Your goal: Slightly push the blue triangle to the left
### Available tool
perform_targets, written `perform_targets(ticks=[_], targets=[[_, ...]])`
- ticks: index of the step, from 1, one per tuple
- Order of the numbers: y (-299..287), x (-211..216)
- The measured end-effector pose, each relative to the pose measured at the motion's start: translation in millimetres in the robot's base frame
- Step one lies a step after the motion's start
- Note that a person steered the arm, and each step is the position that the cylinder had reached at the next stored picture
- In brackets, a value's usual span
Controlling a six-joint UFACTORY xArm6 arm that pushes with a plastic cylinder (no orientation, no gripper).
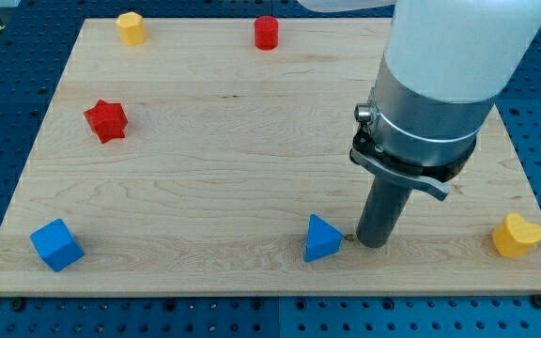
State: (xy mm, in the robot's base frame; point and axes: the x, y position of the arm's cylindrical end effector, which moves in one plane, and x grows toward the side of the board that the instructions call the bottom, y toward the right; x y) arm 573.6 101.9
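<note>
The pale wooden surface (252,131) carries six blocks: a yellow block (131,27) at the far left, a red cylinder (267,32) at the far edge near the middle, and a red star (106,120) on the left side. Along the near edge lie a blue cube (56,244) at the left corner, a blue triangle (322,238) right of the middle, and a yellow heart-like block (517,235) at the right corner. My tip (374,242) rests on the surface just right of the blue triangle; whether they touch is unclear.

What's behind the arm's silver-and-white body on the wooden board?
Only bare wooden board shows around it; whatever lies behind is covered. Below it, my tip sits just right of the blue triangle block.
</note>
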Motion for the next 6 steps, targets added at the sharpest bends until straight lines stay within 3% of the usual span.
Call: perform_targets(ticks=[6], targets=[[-43.7, 14.3]])
